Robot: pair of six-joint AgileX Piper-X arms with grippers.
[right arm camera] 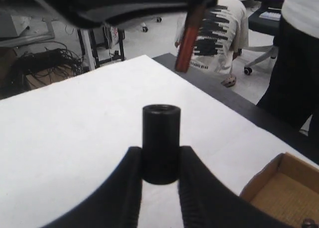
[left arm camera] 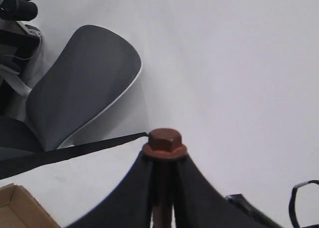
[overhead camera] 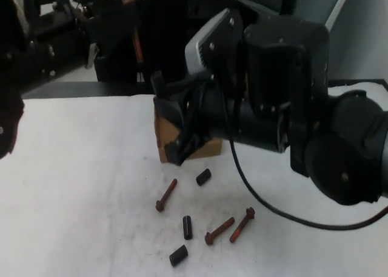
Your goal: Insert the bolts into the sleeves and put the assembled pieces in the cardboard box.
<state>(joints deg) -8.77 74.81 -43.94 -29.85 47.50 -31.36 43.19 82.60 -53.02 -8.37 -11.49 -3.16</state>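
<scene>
Rusty bolt (left arm camera: 164, 140) in left gripper (left arm camera: 164, 159) | sleeve (right arm camera: 160, 130) in right gripper (right arm camera: 159, 154) | box (overhead camera: 163, 134) (far edge)

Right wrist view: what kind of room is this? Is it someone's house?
Most likely a robot lab or workshop, not a house. There is a white bench for working on, a tangle of cables lies on the floor, and an office chair stands nearby.

Rust-brown bolts (overhead camera: 165, 195), black sleeves (overhead camera: 204, 177), tan cardboard box (overhead camera: 162, 134), white bench (overhead camera: 79, 180), black left tool (left arm camera: 163, 160) and right tool (right arm camera: 159, 155)
</scene>
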